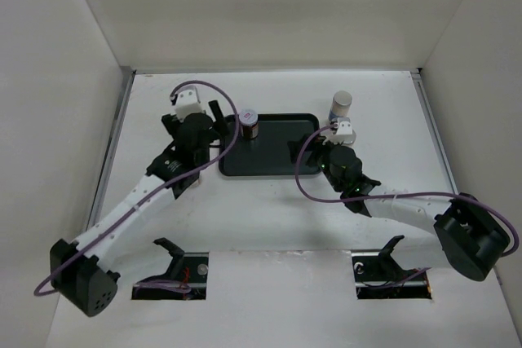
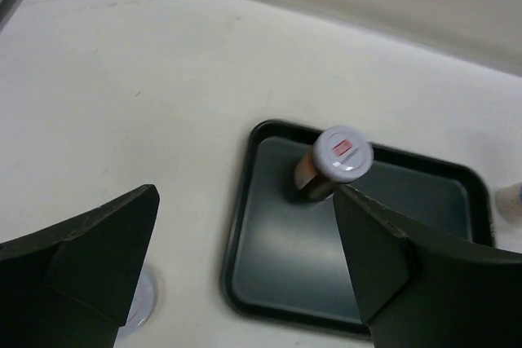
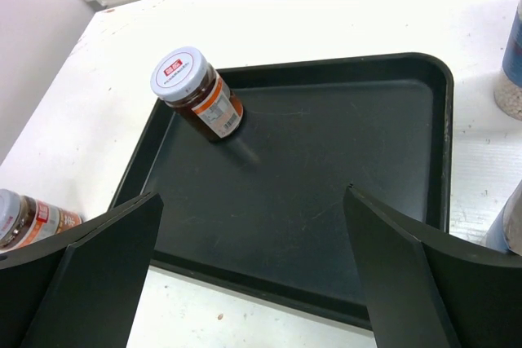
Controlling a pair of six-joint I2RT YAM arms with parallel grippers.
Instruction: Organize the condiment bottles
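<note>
Jar (image 2: 338,160) upright in tray's (image 2: 281,262) far-left corner — ahead of left gripper's (image 2: 245,193) spread fingers (image 2: 81,258), nr its right one — right gripper (image 3: 253,193) spread too, at tray's right edge.

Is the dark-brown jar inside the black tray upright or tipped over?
Upright. The dark-brown jar stands on its base in the far-left corner of the black rectangular tray, with its white red-marked lid on top.

Brown jar (image 3: 210,110) with white, red-marked lid (image 3: 181,73); black tray (image 3: 326,201).
</note>
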